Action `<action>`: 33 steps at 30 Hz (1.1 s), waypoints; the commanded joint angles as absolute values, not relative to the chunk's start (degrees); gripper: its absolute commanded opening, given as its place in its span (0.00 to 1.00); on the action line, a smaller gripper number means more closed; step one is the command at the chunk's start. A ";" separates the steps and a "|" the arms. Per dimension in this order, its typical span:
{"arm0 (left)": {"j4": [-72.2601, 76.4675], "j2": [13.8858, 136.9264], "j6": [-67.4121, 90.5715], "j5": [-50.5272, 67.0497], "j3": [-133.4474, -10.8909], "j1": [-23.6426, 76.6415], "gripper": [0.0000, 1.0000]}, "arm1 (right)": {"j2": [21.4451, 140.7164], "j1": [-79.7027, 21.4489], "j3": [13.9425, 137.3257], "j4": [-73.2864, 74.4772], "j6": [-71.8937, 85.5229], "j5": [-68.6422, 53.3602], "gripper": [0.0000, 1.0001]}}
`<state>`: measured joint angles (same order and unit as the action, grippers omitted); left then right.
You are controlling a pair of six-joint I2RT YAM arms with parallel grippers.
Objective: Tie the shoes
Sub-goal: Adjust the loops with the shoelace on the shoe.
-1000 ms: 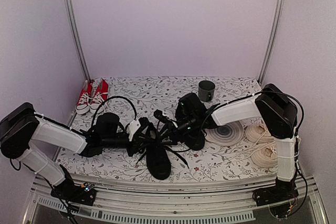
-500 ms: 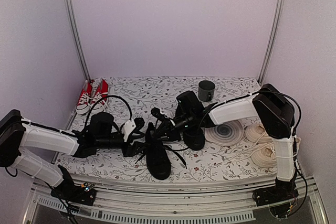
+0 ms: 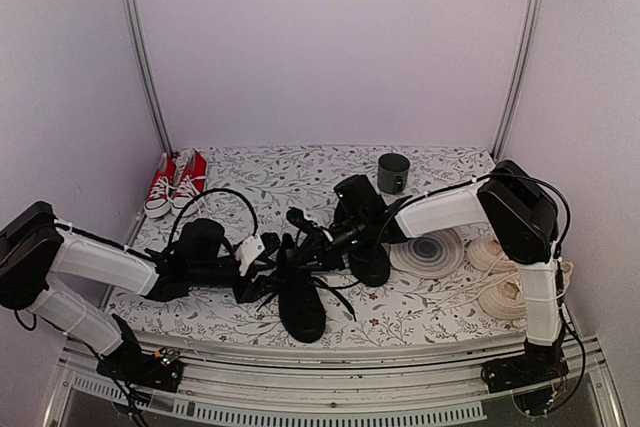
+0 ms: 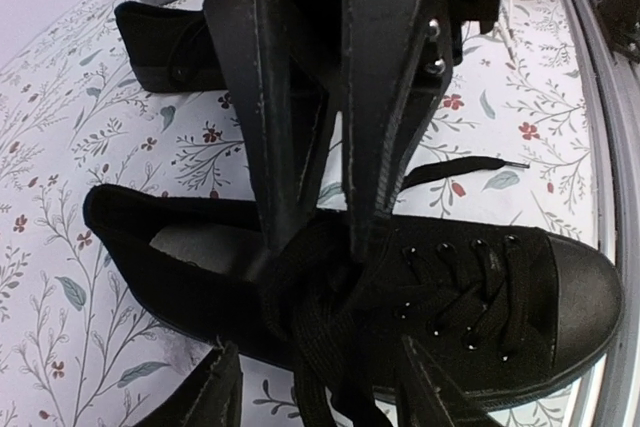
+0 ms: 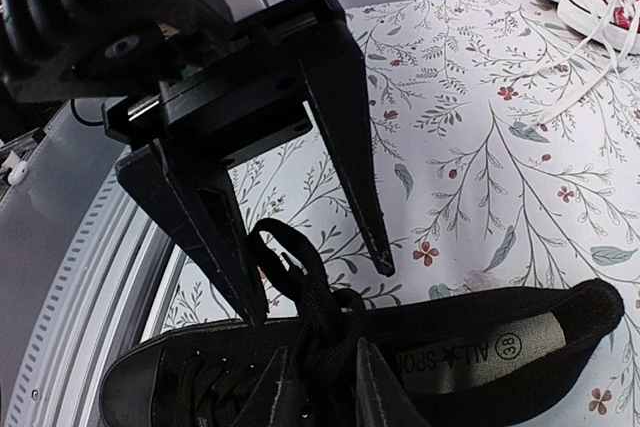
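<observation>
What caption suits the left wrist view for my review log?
Left hand hangs open over a black sneaker's laces, facing the right hand.

Soft, even, purplish light with faint shadows; wrist views bend at their edges, near parts blurred.

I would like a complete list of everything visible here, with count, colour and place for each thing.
black shoes: two, black, table centre; one nearer the front edge, one behind it under the right arm
laces: black, bunched on the front shoe
red sneakers: two, red and white, back left corner
cream sneakers: two, cream, right edge
cup: one, grey, back, right of centre
plate: one, white with dark rings, right of the black shoes
table: one, white floral cover
left gripper: black, open, beside the front shoe
right gripper: black, over the laces; grip unclear
</observation>
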<state>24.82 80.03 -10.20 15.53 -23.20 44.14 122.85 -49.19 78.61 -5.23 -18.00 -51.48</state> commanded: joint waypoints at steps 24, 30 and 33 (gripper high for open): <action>29.90 86.27 -12.20 18.20 -27.60 44.44 0.27 | 116.81 -49.64 74.90 -9.63 -14.37 -51.60 0.01; 30.92 86.14 -11.60 18.95 -27.53 44.47 0.21 | 117.33 -49.64 74.69 -9.55 -14.07 -52.13 0.01; 32.05 86.38 -11.10 18.95 -27.42 44.40 0.11 | 117.24 -49.57 74.34 -9.45 -14.00 -52.68 0.01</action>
